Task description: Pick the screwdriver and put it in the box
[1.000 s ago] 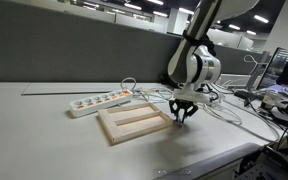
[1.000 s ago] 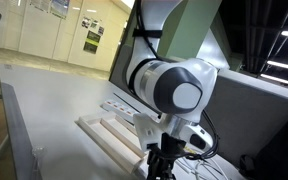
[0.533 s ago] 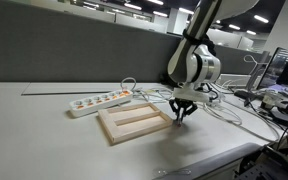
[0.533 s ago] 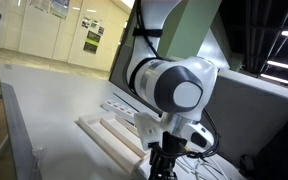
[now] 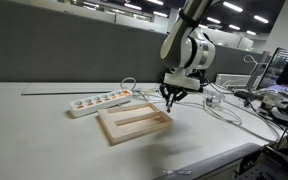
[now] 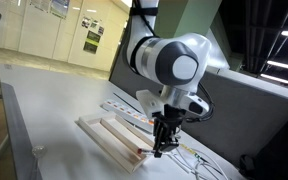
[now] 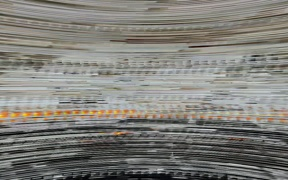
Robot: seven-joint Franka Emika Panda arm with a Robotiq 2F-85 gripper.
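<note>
Here, end effector (image 5: pixel 171 97) just above the box (image 5: pixel 134 121) rim; closed on a small object

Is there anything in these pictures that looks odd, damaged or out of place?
Yes: the wrist view is only horizontal streaks and shows nothing usable. On the table, the box lies flat and looks intact, the power strip lies beside it, and loose white cables sprawl near the gripper. No spill is visible.

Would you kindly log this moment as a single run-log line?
claw: hanging by corner of wooden box | grip: closed on a small object | screwdriver: not discernible | wrist view: unreadable smear
</note>
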